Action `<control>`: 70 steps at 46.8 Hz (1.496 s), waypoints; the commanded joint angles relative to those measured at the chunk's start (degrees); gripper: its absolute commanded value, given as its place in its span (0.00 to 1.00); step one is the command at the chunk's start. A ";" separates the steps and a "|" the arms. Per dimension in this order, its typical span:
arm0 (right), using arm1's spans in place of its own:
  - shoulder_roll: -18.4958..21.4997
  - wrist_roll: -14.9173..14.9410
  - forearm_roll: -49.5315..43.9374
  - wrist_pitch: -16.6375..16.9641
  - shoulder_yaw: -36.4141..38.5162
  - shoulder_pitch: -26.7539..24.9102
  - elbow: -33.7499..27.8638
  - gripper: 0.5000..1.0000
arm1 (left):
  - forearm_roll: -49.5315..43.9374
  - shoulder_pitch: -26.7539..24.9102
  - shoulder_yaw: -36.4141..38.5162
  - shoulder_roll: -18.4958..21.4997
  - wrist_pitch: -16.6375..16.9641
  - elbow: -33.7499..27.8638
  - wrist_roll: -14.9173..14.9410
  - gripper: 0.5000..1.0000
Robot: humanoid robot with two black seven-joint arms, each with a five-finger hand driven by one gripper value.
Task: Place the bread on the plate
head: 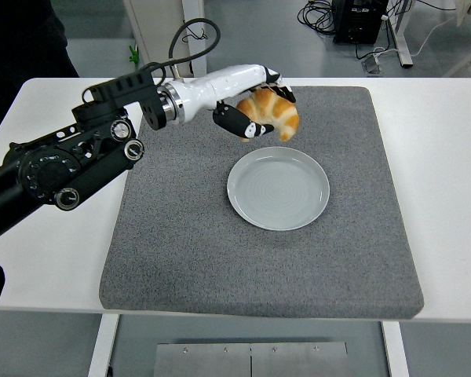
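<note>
1. A white surface (pixel 455 141) is seen from above, covered in the middle by a grey mat (pixel 220 251).
2. A pale round plate (pixel 278 188) is set on the mat, right of centre, with nothing on it.
3. The left hand (pixel 255 98) is held in the air over the mat's far side, just beyond the plate's far-left rim.
4. A golden bread (pixel 273 112), croissant-shaped, is gripped by the curled fingers (pixel 243 126), above the mat and not touching the plate.
5. Cables and desk legs are seen on the floor beyond.
</note>
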 commanded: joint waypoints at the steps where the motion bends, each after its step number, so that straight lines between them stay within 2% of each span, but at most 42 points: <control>1: 0.00 0.01 0.00 -0.02 0.00 0.00 0.00 1.00 | -0.06 -0.08 1.75 -1.56 1.50 1.16 -0.03 0.17; 20: 0.00 0.01 -0.09 -0.02 0.00 0.00 0.00 1.00 | -0.06 -0.08 8.52 -5.86 5.72 4.77 -0.03 0.17; 30: 0.00 0.01 -0.09 -0.02 0.00 0.00 0.00 1.00 | -0.33 0.10 13.44 -6.39 9.24 5.65 -0.12 0.17; 41: 0.00 0.01 0.00 -0.02 0.00 0.00 0.00 1.00 | -1.03 0.71 16.43 -7.54 11.26 7.84 -0.21 0.17; 58: 0.00 0.01 -0.09 -0.02 0.00 0.00 0.00 1.00 | -1.12 3.09 17.31 -7.98 12.23 8.81 -0.30 0.17; 70: 0.00 0.01 0.00 -0.02 0.00 0.00 0.00 1.00 | -1.29 3.35 19.24 -7.89 14.16 9.08 -0.30 0.17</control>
